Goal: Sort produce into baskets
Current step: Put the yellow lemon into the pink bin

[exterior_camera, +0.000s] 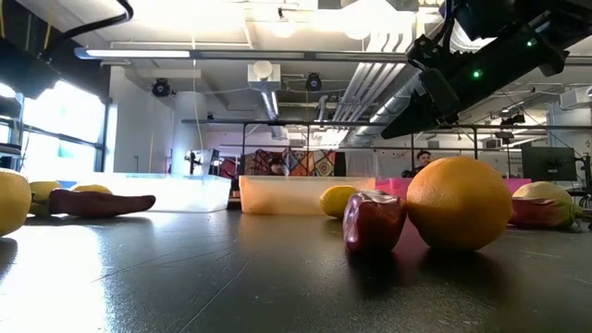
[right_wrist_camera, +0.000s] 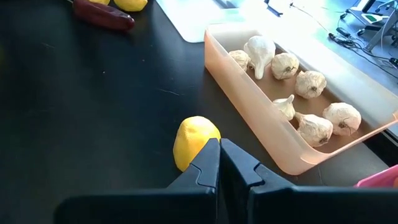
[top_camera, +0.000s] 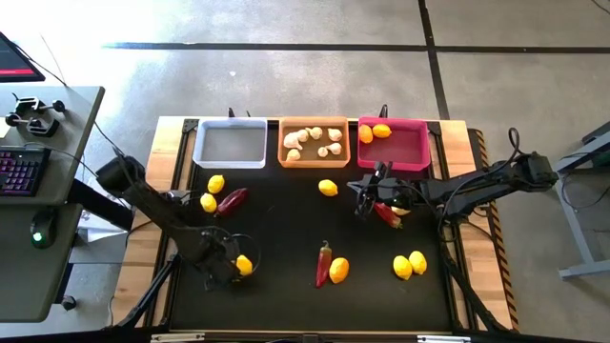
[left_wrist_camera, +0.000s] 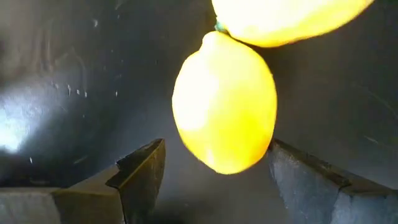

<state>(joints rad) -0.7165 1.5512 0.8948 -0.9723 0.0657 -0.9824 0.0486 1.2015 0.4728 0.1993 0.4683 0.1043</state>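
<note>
My left gripper [top_camera: 236, 264] points down at the near left of the black mat, open. Its two fingers stand on either side of a yellow lemon [left_wrist_camera: 224, 102] lying on the mat, and I see no touch. A second lemon [left_wrist_camera: 286, 18] lies against that lemon's far tip. My right gripper [top_camera: 366, 198] hangs shut above the mat in front of the pink basket [top_camera: 410, 152], holding nothing. A lemon [right_wrist_camera: 194, 140] lies just beyond its fingertips [right_wrist_camera: 219, 149]. The orange basket [top_camera: 284, 152] holds several garlic bulbs [right_wrist_camera: 298, 81]. The pink basket holds two fruits [top_camera: 374, 132]. The white basket [top_camera: 230, 143] stands at the far left.
Loose on the mat are two lemons [top_camera: 212, 192] beside a dark red chili [top_camera: 232, 201] at the left and a lemon [top_camera: 328, 188] in the middle. A chili [top_camera: 324, 264] lies beside an orange [top_camera: 338, 271], two lemons [top_camera: 410, 265] lie near right, and a chili [top_camera: 388, 212] lies under the right arm.
</note>
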